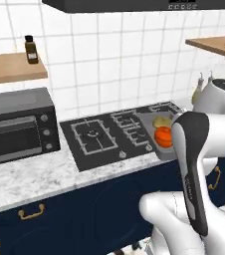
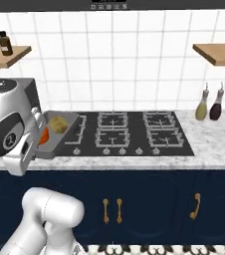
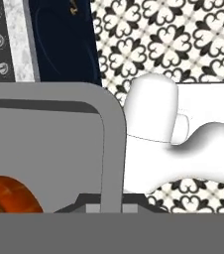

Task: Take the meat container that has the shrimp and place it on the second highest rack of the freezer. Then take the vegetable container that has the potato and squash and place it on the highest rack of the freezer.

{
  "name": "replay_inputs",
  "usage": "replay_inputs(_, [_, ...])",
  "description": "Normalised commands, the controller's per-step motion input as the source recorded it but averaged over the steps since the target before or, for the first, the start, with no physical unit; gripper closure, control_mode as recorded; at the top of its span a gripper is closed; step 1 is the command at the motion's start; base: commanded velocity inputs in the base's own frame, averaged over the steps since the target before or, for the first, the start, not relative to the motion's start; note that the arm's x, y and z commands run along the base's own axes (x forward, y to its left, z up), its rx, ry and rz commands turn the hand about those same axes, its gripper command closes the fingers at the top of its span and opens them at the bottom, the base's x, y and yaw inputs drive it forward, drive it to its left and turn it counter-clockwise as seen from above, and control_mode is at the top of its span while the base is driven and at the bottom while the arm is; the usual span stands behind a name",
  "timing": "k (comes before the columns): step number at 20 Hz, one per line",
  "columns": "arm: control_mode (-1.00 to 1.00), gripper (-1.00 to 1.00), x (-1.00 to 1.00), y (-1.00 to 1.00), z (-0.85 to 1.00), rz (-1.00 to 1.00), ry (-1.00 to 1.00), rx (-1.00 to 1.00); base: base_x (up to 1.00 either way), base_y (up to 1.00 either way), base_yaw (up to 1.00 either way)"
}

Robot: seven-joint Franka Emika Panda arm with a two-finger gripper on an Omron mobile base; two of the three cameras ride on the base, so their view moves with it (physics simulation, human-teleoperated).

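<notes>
A grey vegetable container (image 1: 152,122) holds the pale yellow-tan potato (image 1: 162,121) and the orange-red squash (image 1: 163,137). In the right base view this container (image 2: 67,127) hangs beside my hand, with the potato (image 2: 57,124) and a sliver of squash (image 2: 44,137) inside. In the hand view my gripper (image 3: 112,206) is shut on the container's rim (image 3: 111,149), and the squash (image 3: 10,194) lies at the lower left. The container is lifted, with floor tiles visible past its corner. The freezer, its racks and the shrimp are out of view.
A black stove (image 2: 134,133) is set into the marble counter (image 1: 30,177), with a dark toaster oven (image 1: 15,129) to its left. Two bottles (image 2: 209,103) stand at the counter's right. Navy cabinets (image 2: 149,204) run below. The patterned floor (image 3: 183,34) lies under the hand.
</notes>
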Motion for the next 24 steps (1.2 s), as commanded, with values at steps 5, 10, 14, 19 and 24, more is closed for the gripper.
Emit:
replay_inputs(5, [1.0, 1.0, 0.0, 0.0, 0.0, 0.0, 0.0, 0.0, -0.33, 0.39, -0.86])
replay_inputs(10, [1.0, 1.0, 0.0, 0.0, 0.0, 0.0, 0.0, 0.0, -0.44, 0.46, -0.82])
replay_inputs(14, [1.0, 1.0, 0.0, 0.0, 0.0, 0.0, 0.0, 0.0, -0.35, 0.46, -0.74])
replay_inputs(19, [1.0, 1.0, 0.0, 0.0, 0.0, 0.0, 0.0, 0.0, 0.08, -0.17, -0.82])
replay_inputs(24, [1.0, 1.0, 0.0, 0.0, 0.0, 0.0, 0.0, 0.0, 0.2, -0.88, -0.61])
